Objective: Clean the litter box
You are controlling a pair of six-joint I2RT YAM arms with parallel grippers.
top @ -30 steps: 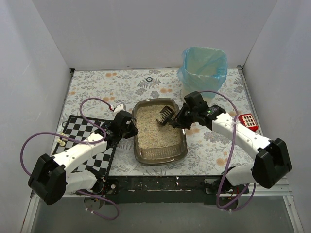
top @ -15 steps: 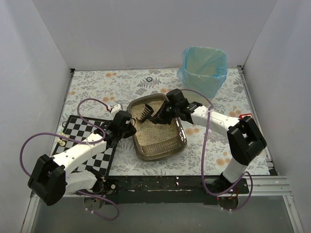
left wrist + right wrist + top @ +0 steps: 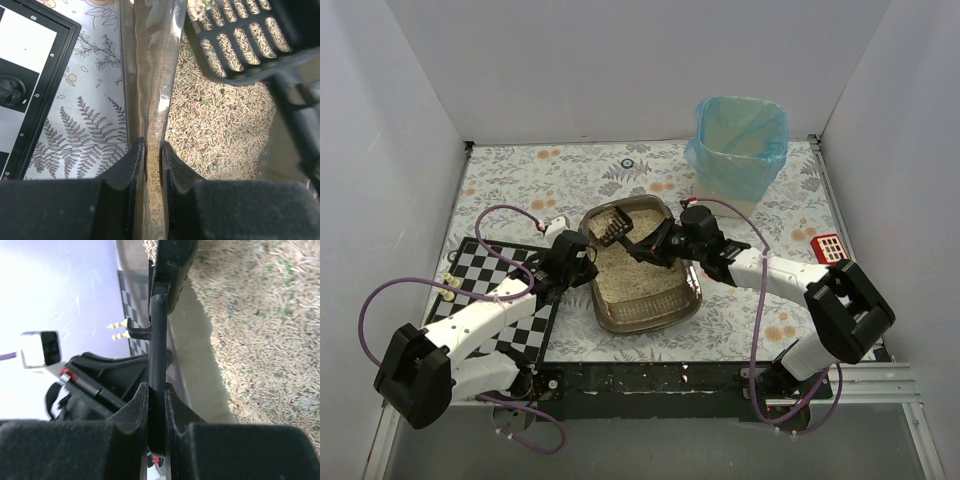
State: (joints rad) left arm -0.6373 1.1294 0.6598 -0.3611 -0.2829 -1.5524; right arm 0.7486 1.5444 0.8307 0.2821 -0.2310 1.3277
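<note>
The dark brown litter box with beige litter sits mid-table, turned slightly. My left gripper is shut on its left wall, one finger outside and one inside over the litter. My right gripper is shut on the handle of the black slotted scoop, whose head lies over the box's far left corner. In the right wrist view the handle runs up between my fingers. In the left wrist view the scoop head holds litter above the tray.
A beige bin with a blue bag stands at the back right. A chessboard lies at the left under my left arm. A small red and white item lies at the right. White walls enclose the table.
My right gripper has swept the scoop leftwards over the box, from near its middle to the far left corner. The box has turned slightly. My left gripper has kept its hold.
</note>
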